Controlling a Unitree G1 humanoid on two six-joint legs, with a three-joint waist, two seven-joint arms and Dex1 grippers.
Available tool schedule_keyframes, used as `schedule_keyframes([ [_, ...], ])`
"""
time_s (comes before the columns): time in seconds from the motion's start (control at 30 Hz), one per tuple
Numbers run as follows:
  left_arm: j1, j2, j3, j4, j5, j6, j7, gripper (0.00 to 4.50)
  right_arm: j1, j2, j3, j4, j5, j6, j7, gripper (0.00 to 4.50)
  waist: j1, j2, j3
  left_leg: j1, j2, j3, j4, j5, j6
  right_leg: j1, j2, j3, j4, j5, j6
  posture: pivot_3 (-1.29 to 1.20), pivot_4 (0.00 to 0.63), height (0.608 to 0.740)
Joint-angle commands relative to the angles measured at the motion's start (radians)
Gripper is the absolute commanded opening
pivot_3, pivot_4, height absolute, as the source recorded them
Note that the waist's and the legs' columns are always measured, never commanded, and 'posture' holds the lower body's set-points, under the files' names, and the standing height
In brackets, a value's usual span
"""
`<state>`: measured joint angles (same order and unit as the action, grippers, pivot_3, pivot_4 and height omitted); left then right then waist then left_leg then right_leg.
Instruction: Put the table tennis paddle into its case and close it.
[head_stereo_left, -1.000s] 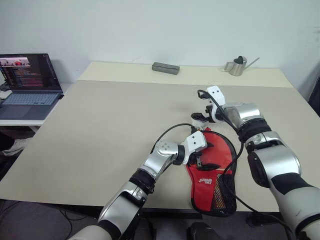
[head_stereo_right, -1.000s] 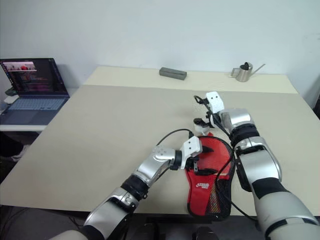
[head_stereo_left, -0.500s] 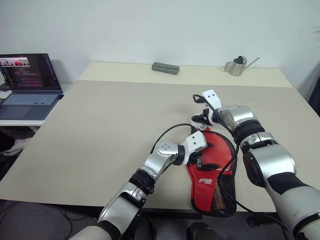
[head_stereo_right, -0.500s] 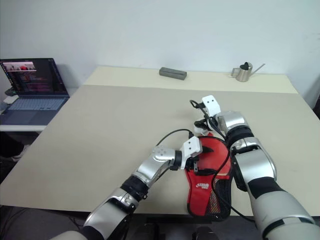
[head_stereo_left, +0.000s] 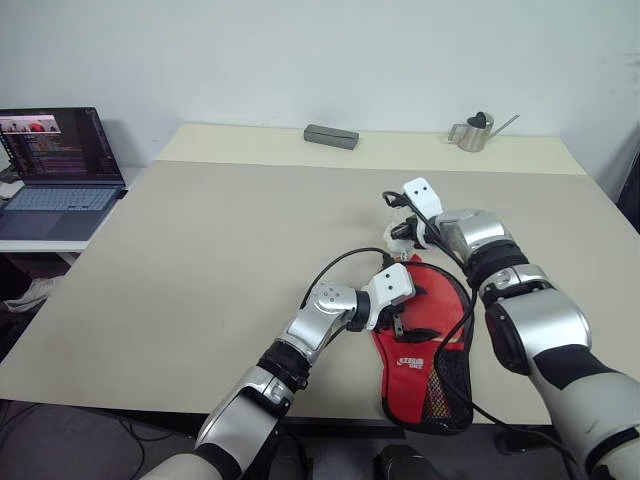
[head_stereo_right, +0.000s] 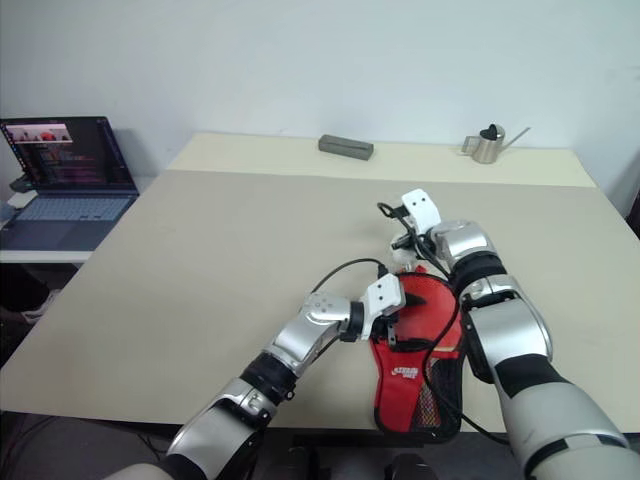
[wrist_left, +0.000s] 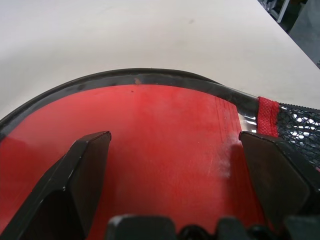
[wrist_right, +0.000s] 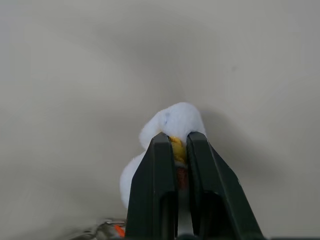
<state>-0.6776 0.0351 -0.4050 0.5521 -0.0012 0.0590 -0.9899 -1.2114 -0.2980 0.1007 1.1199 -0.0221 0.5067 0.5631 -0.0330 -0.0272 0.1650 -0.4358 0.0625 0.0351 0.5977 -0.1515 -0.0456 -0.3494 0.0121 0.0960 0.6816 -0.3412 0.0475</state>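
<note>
Two grippers share the work at the near right of the table (head_stereo_left: 200, 260); the left gripper (wrist_left: 170, 175), fingers spread wide, presses flat on the red case (head_stereo_left: 425, 345), probably to pin it; the right gripper (wrist_right: 175, 145), at the case's far rim, has its fingers pinched on a white zip tag (wrist_right: 172, 122), seemingly for pulling it shut; the paddle is presumably inside.
</note>
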Motion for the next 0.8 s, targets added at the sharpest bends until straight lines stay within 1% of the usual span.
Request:
schedule_keyframes([
  [0.03,0.053,0.01,-0.039,0.051,0.028,0.061,-0.015,4.5,0.017,-0.058,-0.018,-0.03,-0.016,-0.026,-0.017,0.01,0.0,0.0,0.0,0.0,0.0,0.0,0.0,0.0,0.0,0.0,0.0,0.0,0.0,0.0,0.0,0.0,0.15,0.74],
  [0.33,0.053,0.005,-0.03,0.072,0.025,0.085,-0.011,4.5,0.052,-0.143,-0.013,-0.067,-0.021,-0.015,-0.004,0.01,0.001,0.003,-0.002,0.0,0.0,0.0,-0.001,0.0,0.0,0.001,0.0,0.0,0.0,0.0,0.0,0.0,0.15,0.74],
  [0.5,0.065,0.004,-0.032,0.078,0.031,0.09,0.003,4.5,0.086,-0.192,-0.017,-0.14,-0.015,0.02,0.026,0.01,0.002,0.004,-0.002,0.0,-0.001,0.0,0.0,0.0,0.0,0.001,0.0,-0.001,0.0,0.0,0.0,0.0,0.15,0.74],
  [0.67,0.064,0.001,-0.029,0.089,0.033,0.094,0.017,4.5,0.154,-0.258,-0.013,-0.287,-0.008,0.095,0.079,0.01,0.002,0.006,-0.004,0.001,-0.001,0.0,0.0,0.0,0.0,0.001,0.0,0.0,-0.001,0.0,0.0,0.0,0.15,0.74],
  [0.8,0.05,-0.012,-0.029,0.112,0.036,0.085,0.029,4.5,0.252,-0.329,-0.008,-0.426,-0.007,0.171,0.127,0.01,0.005,0.007,-0.004,0.001,-0.001,0.0,0.0,0.0,0.0,0.002,-0.001,-0.001,-0.001,0.0,0.0,0.0,0.15,0.74],
])
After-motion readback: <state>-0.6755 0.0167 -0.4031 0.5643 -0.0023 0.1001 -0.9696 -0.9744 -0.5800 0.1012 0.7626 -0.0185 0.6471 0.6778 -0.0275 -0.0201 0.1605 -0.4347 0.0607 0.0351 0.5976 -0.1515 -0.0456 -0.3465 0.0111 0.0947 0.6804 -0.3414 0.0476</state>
